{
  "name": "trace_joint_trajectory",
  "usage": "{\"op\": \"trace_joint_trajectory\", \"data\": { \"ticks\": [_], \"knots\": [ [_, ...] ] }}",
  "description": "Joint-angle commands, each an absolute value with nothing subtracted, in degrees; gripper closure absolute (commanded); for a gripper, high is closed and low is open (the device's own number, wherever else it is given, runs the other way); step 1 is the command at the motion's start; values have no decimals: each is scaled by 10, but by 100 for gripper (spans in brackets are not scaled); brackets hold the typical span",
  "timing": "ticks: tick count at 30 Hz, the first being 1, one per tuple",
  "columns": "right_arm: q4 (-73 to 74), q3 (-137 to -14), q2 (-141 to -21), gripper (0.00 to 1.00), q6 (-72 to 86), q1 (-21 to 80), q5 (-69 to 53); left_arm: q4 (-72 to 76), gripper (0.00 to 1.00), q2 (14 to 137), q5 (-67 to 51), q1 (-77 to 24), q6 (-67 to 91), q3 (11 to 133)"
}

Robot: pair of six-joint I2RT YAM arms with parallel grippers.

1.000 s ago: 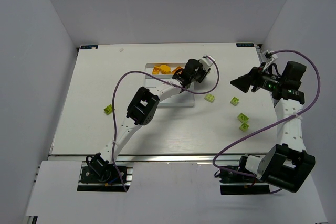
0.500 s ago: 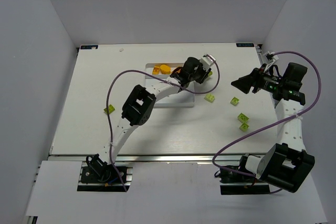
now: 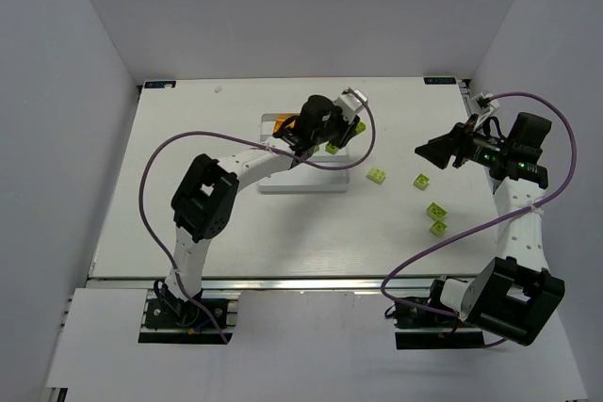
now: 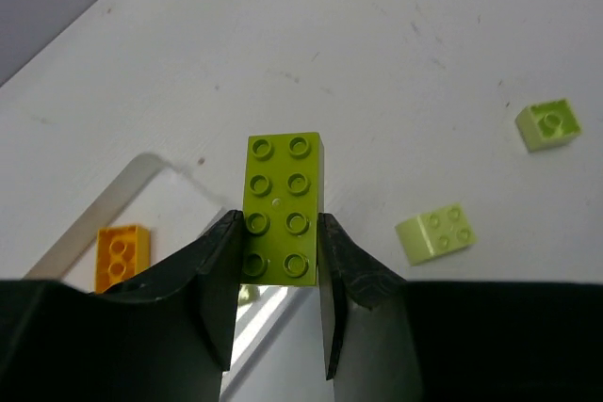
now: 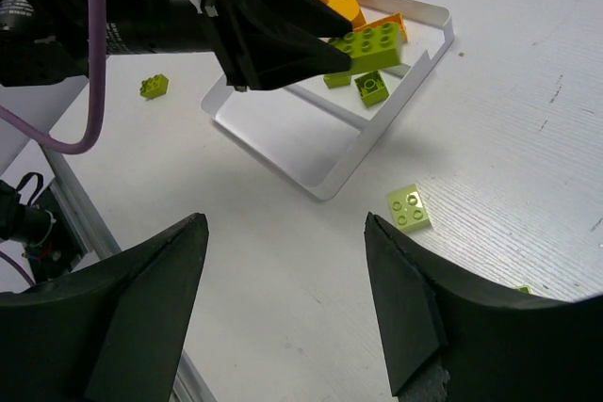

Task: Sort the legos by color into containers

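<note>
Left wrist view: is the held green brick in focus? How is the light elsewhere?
Left wrist: green brick sharp, left fingers nearly black. Right wrist: right fingers dark and soft-edged; tray throws a soft shadow. Top external: even light.

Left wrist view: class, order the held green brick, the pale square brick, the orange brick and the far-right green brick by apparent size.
1. Held green brick, also the nearest.
2. Pale square brick.
3. Orange brick and far-right green brick: alike; orange partly hidden.
</note>
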State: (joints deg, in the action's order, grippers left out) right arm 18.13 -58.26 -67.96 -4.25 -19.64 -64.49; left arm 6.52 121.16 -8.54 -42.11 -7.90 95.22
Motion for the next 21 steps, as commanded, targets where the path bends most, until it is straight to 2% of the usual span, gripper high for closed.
{"op": "trace_joint_trajectory", "data": {
  "ticks": [1, 6, 12, 15, 18, 21],
  "knots": [
    [189, -585, -680, 28, -61, -196, -658, 34, 85, 1151, -61, -394, -108, 894],
    [192, -584, -684, 28, -67, -195, -656, 31, 85, 1131, -31, -355, -136, 831],
    [194, -583, -689, 28, -69, -195, -649, 13, 84, 1160, -14, -332, -150, 842],
    [194, -584, -692, 28, -69, -194, -644, 4, 80, 1175, -8, -327, -154, 858],
    [195, -583, -696, 27, -70, -193, -642, 4, 71, 1172, -14, -322, -152, 852],
    [196, -584, -699, 28, -71, -193, -640, 4, 70, 1161, -19, -322, -152, 834]
  ]
}}
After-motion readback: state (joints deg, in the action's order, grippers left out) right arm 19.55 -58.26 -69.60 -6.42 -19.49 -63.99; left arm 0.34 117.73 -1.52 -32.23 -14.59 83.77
